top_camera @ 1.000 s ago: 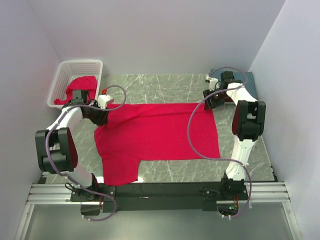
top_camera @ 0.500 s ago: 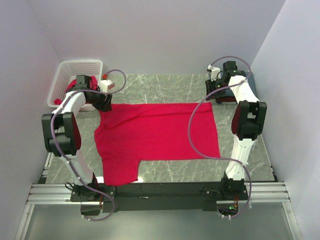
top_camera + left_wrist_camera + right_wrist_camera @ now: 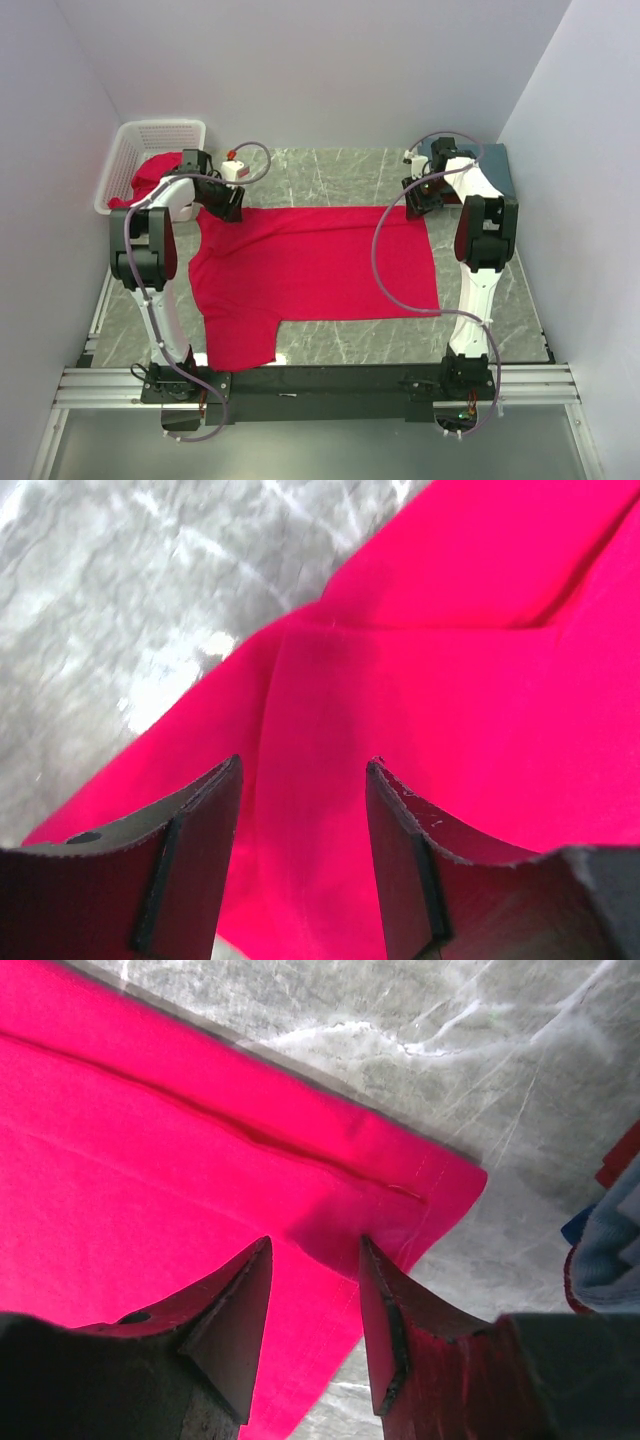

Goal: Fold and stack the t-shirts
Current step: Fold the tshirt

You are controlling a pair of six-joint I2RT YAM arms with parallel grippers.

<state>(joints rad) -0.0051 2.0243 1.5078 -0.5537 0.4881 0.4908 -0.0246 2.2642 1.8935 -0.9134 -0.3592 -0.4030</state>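
Note:
A bright red t-shirt (image 3: 310,275) lies spread flat on the marble table, one sleeve reaching toward the near edge. My left gripper (image 3: 228,205) is at its far left corner; in the left wrist view it (image 3: 303,770) is open, jaws astride a ridge of the red cloth (image 3: 470,680). My right gripper (image 3: 415,195) is at the far right corner; in the right wrist view it (image 3: 315,1245) is open over the hemmed corner (image 3: 420,1185). Another red t-shirt (image 3: 152,175) lies in the basket. A teal-blue t-shirt (image 3: 500,170) lies at the far right, with its edge in the right wrist view (image 3: 612,1240).
The white lattice basket (image 3: 160,135) stands at the far left corner against the wall. Walls close in the table on the left, back and right. Bare marble (image 3: 320,170) shows beyond the shirt's far edge and along the near edge (image 3: 360,340).
My left gripper has moved right from beside the basket onto the shirt's far left corner. My right gripper lifted toward the far right and came back to the far right corner.

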